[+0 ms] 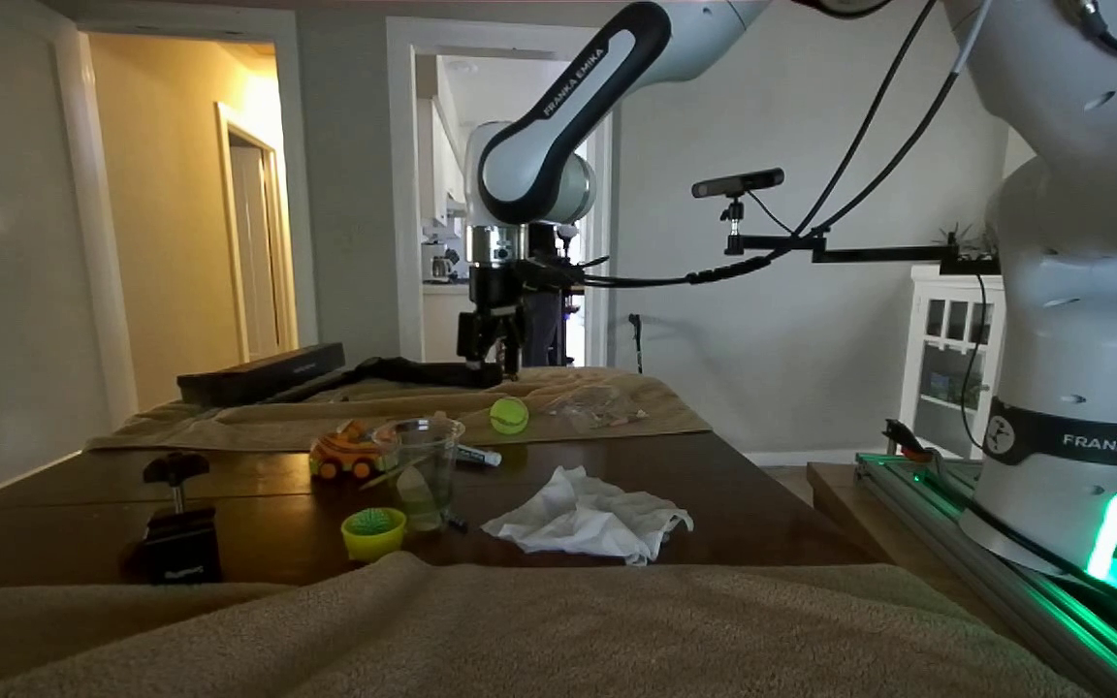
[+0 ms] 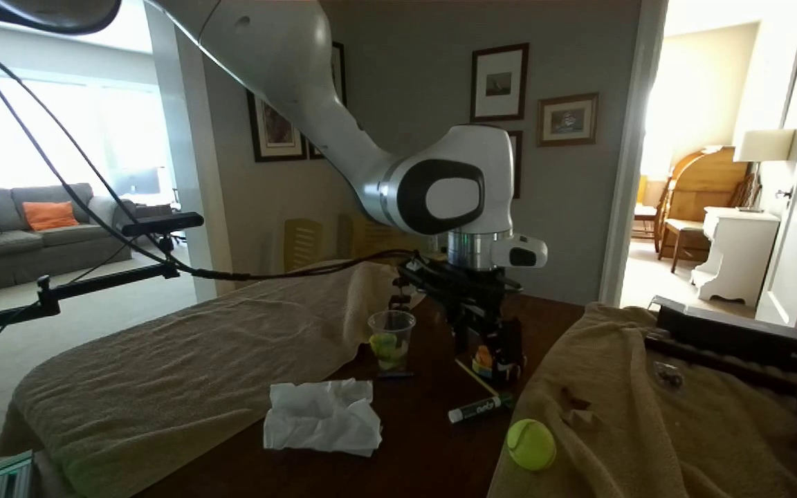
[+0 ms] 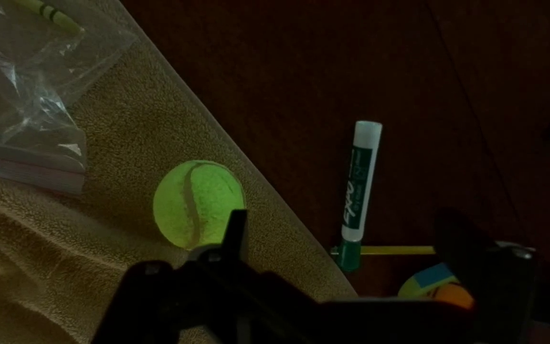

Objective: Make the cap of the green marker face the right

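Note:
The green marker lies flat on the dark table. In the wrist view its white-and-green body point(image 3: 362, 181) points up and its green cap point(image 3: 350, 255) points down, over the end of a yellow stick point(image 3: 396, 250). In an exterior view the marker point(image 2: 471, 411) has its white end to the left and its cap to the right, near the towel edge. In an exterior view only the white end of the marker point(image 1: 478, 456) shows clearly, behind the clear cup. My gripper point(image 3: 344, 220) is open and empty, with its fingers apart on either side of the marker's cap end in view, above the table.
A tennis ball point(image 3: 198, 205) rests on the brown towel beside the marker. An orange toy vehicle point(image 1: 350, 452) stands near the cap. A clear cup point(image 2: 391, 339), a white cloth point(image 2: 322, 415), a small yellow cup point(image 1: 373, 533) and a plastic bag point(image 3: 26, 95) lie around.

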You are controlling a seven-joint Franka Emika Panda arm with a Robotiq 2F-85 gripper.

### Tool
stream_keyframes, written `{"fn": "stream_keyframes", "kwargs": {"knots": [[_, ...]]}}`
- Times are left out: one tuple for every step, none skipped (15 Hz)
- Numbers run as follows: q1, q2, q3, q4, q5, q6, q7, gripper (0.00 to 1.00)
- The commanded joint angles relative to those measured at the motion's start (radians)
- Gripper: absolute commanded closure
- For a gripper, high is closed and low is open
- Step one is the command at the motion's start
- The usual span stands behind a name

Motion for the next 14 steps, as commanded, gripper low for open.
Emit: {"fn": "stream_keyframes", "kwargs": {"knots": [[-0.009, 0.000, 0.009, 0.002, -0.005, -0.002, 0.003, 0.00], [-0.009, 0.000, 0.009, 0.002, -0.005, -0.002, 0.003, 0.00], [-0.008, 0.013, 0.001, 0.015, -0.012, -0.002, 0.016, 0.00], [-0.013, 0.028, -0.001, 0.019, -0.009, 0.003, 0.019, 0.00], [-0.017, 0.040, 0.001, 0.019, 0.000, 0.010, 0.017, 0.00], [-0.022, 0.051, 0.004, 0.021, 0.007, 0.014, 0.015, 0.00], [-0.025, 0.064, 0.007, 0.023, 0.012, 0.018, 0.013, 0.00], [-0.030, 0.073, 0.014, 0.025, 0.024, 0.014, 0.007, 0.00], [-0.032, 0.084, 0.019, 0.025, 0.032, 0.019, 0.009, 0.00], [-0.030, 0.093, 0.021, 0.025, 0.034, 0.027, 0.014, 0.00], [-0.028, 0.104, 0.026, 0.025, 0.038, 0.044, 0.018, 0.00], [-0.028, 0.112, 0.032, 0.025, 0.043, 0.060, 0.018, 0.00], [-0.024, 0.120, 0.037, 0.024, 0.042, 0.087, 0.019, 0.00], [-0.022, 0.128, 0.042, 0.025, 0.040, 0.106, 0.017, 0.00]]}}
